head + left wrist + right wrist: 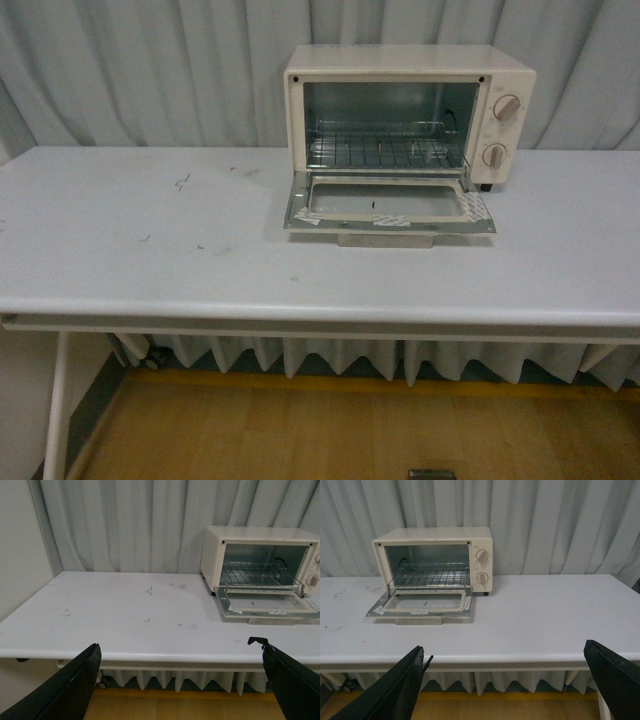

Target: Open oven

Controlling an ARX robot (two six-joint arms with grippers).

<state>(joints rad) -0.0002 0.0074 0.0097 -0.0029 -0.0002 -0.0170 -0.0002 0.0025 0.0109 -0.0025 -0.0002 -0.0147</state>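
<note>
Oven (409,117): door (388,207) dropped flat on bench (150,250). Both tools held apart, withdrawn. Risk judged: door snagged if tools readvanced.

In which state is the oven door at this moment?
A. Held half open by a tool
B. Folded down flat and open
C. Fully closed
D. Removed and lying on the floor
B: the door of the oven lies flat on the table, so the wire rack inside shows, and no tool touches it.
</note>
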